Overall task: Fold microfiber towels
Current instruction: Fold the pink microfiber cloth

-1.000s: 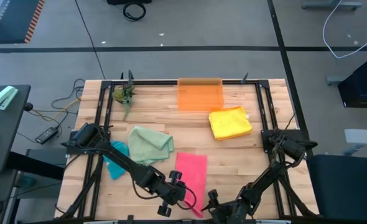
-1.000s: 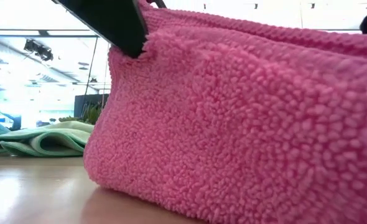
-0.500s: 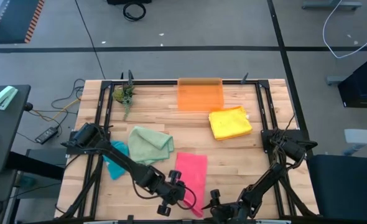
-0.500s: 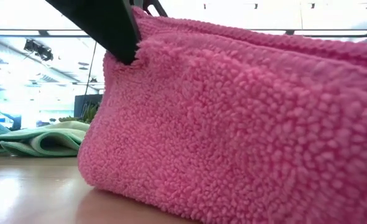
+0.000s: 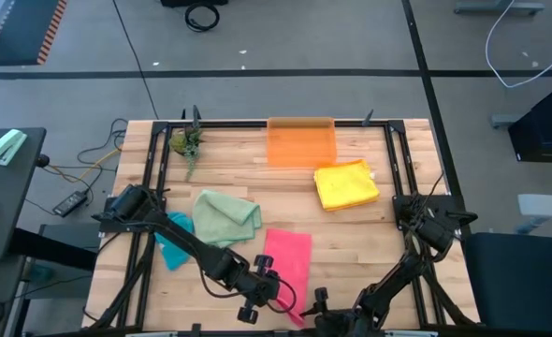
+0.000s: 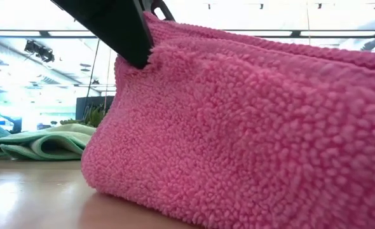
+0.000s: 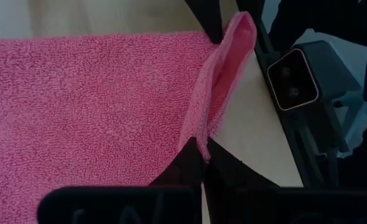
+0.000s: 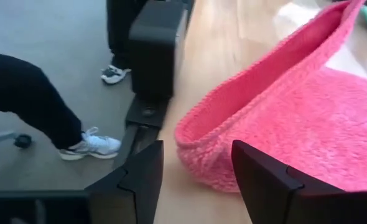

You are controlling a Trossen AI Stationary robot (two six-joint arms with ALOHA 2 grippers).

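A pink microfiber towel (image 5: 290,255) lies at the table's near middle, and its near edge (image 6: 251,44) is raised into a ridge. My left gripper (image 7: 202,163) is shut on that towel's near left corner. My right gripper (image 8: 196,146) stands open at the near right corner (image 8: 202,152), one finger on each side of it; I cannot tell whether they touch it. A sage green towel (image 5: 225,215) and a teal one (image 5: 173,241) lie crumpled at the left. A folded yellow towel (image 5: 345,184) rests at the far right. My left gripper pinches the pink towel's near left corner (image 7: 198,144) between its two fingers. The fingers slant down from the table's near left. The near edge is lifted off the wood and runs as an upright fold toward the right gripper. The towel's remaining area lies flat.
A translucent orange bin (image 5: 301,142) stands at the far middle and a small plant (image 5: 187,142) at the far left. A camera block (image 7: 292,78) sits at the near edge beside the towel. A person's legs (image 8: 40,106) show beyond the table.
My right gripper has sunk a little toward the pink towel's near right corner. The raised near edge has swayed slightly in my left gripper, which has stayed where it was.
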